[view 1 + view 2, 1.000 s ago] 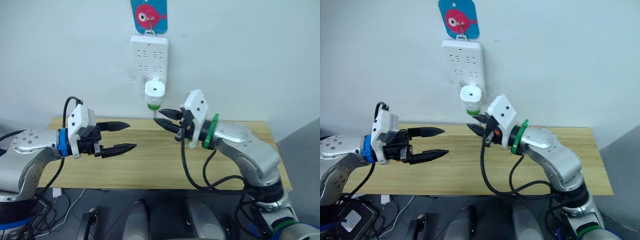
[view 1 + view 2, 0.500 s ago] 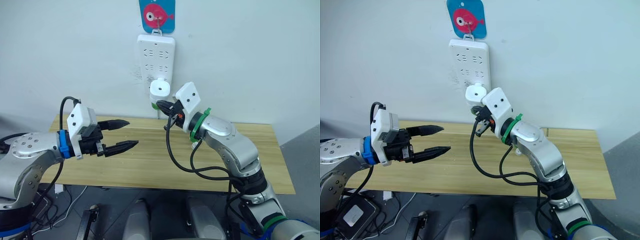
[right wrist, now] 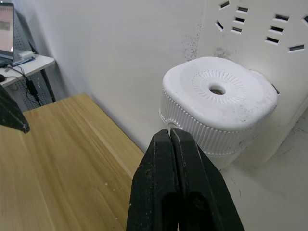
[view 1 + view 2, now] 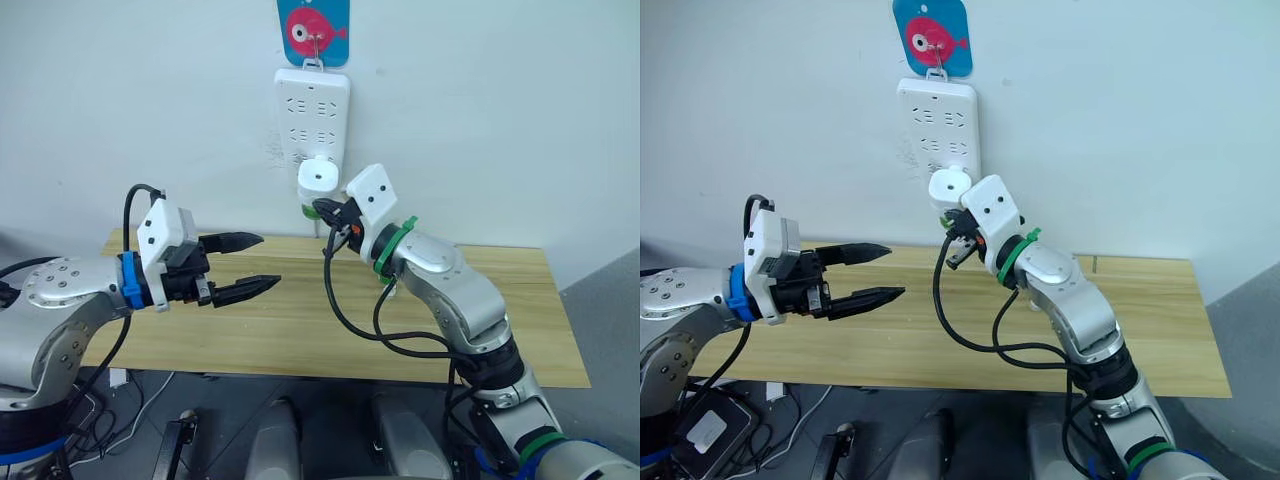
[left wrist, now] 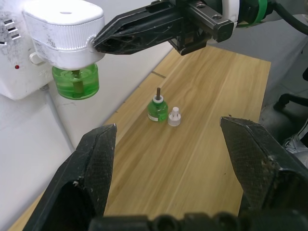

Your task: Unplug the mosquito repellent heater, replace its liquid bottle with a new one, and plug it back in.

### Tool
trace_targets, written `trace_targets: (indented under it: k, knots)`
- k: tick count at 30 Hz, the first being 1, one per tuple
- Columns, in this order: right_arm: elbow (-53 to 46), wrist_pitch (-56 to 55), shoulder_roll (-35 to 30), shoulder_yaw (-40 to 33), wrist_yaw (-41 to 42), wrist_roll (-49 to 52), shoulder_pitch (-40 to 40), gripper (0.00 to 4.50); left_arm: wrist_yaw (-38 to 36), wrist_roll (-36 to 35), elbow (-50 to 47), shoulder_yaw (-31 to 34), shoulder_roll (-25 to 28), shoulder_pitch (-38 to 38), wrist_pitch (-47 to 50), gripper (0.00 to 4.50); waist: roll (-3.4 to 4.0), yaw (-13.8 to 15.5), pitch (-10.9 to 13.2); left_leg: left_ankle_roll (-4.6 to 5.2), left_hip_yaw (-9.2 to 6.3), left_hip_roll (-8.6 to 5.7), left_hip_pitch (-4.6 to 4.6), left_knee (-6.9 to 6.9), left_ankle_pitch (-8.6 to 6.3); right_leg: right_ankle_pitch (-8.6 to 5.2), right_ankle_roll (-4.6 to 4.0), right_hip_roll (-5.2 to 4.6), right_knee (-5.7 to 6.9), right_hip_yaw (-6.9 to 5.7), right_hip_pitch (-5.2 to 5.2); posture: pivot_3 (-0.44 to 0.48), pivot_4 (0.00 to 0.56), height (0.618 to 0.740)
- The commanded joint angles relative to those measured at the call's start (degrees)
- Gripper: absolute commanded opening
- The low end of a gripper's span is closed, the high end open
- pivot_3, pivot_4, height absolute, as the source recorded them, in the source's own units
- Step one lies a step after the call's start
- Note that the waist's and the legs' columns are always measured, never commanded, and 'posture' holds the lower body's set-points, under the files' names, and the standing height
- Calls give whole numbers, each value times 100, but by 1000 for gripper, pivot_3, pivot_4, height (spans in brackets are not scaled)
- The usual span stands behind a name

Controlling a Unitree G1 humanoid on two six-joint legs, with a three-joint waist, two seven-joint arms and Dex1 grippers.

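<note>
This looks like a robot test room or lab set up to mimic a home corner. A plain wooden table [image 4: 300,330] stands against a bare white wall [image 4: 520,120], with a white power strip [image 4: 312,115] hung from a hook under a blue fish sticker [image 4: 313,30]. Loose cables and boxes lie on the floor [image 4: 710,425] below, and a side desk [image 3: 26,65] holds a screen [image 3: 6,24].

Bright even indoor light, soft faint shadows on the white wall [image 4: 500,120], no glare, near wrist-view foreground slightly blurred
</note>
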Motion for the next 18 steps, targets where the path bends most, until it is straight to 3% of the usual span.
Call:
trace_targets:
  k: [1,7,11,14,17,18]
  knots:
    - [-71,-157,-50,-255,-294,-255,-50,43,7,-65,-57,12,-11,-88,-33,3745,0,3,0,0,0,-1,0,2,0,0,0,0,0,1,1,-43,198,725]
    - [-786,284,-483,-254,664,518,189,43,73,-5,71,77,-54,-20,-66,3745,0,17,0,-1,0,-3,-1,3,0,0,1,-2,-3,0,2,-51,192,725]
    - [-1220,182,-1408,-202,1535,747,338,43,-4,358,292,103,37,219,-384,3745,0,-4,0,0,0,-1,0,-4,0,0,0,-2,-3,-1,1,-56,181,725]
    - [-1256,-87,-2194,-363,2009,666,409,630,-316,687,505,119,208,463,-816,3913,0,-11,-1,0,1,-1,0,-5,0,0,0,-2,-3,-2,0,-59,169,725]
    - [-1088,-513,-3002,-751,2596,718,536,1694,-618,1095,861,201,412,692,-1440,4500,-1,-8,-2,0,2,-1,1,-2,0,0,0,-2,-3,-1,0,-60,151,725]
    - [-987,-704,-3215,-867,2775,715,579,2053,-650,1244,1005,219,440,725,-1670,4500,-2,-7,-9,0,2,-2,1,-2,0,0,0,-2,-3,-2,0,-61,145,725]
